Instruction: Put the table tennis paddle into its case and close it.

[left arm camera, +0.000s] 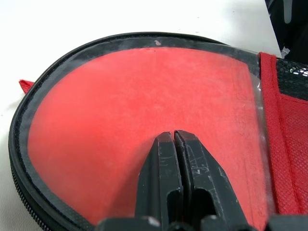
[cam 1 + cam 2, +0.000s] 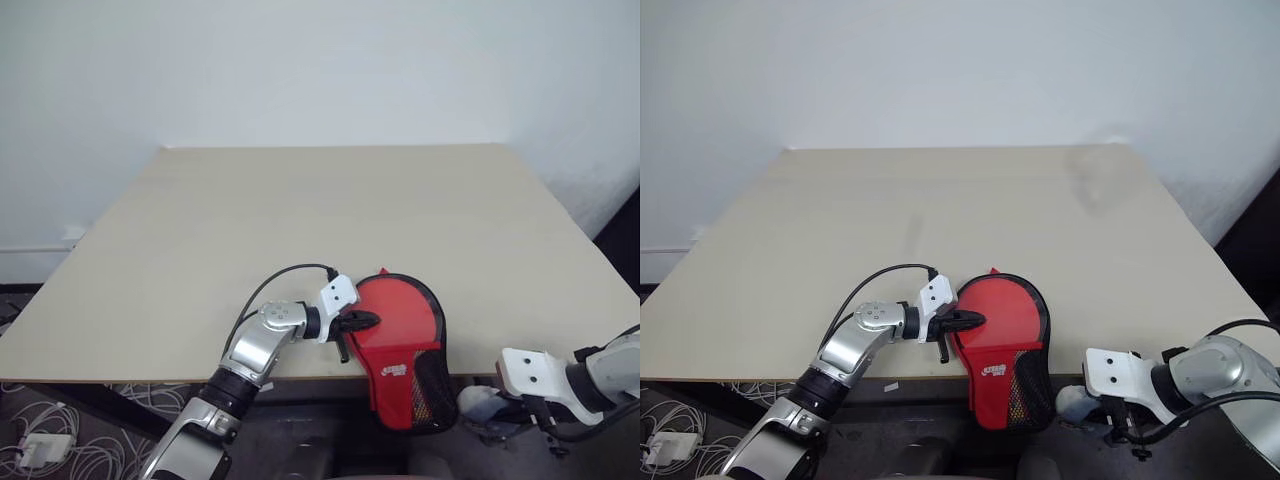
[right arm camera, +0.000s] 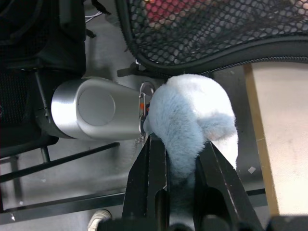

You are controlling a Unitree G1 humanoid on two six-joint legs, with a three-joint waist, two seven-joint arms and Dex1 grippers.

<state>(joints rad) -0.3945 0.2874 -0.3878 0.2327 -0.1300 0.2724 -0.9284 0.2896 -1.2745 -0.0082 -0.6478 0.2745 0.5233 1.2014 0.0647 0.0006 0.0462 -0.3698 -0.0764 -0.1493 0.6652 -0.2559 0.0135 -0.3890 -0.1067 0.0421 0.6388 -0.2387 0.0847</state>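
In the head view the case is lying at the table's near edge, its mesh end overhanging, the left gripper resting closed on its round part. The left wrist view is showing sealed edging around it, so the table tennis paddle is apparently inside and zipping nearly finished. In the right wrist view the right gripper is pinching a blue-grey fluffy pull

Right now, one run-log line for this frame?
left gripper: shut, tips pressing on case | right gripper: shut on blue-grey fluffy pom-pom off table edge | case: overhangs near edge
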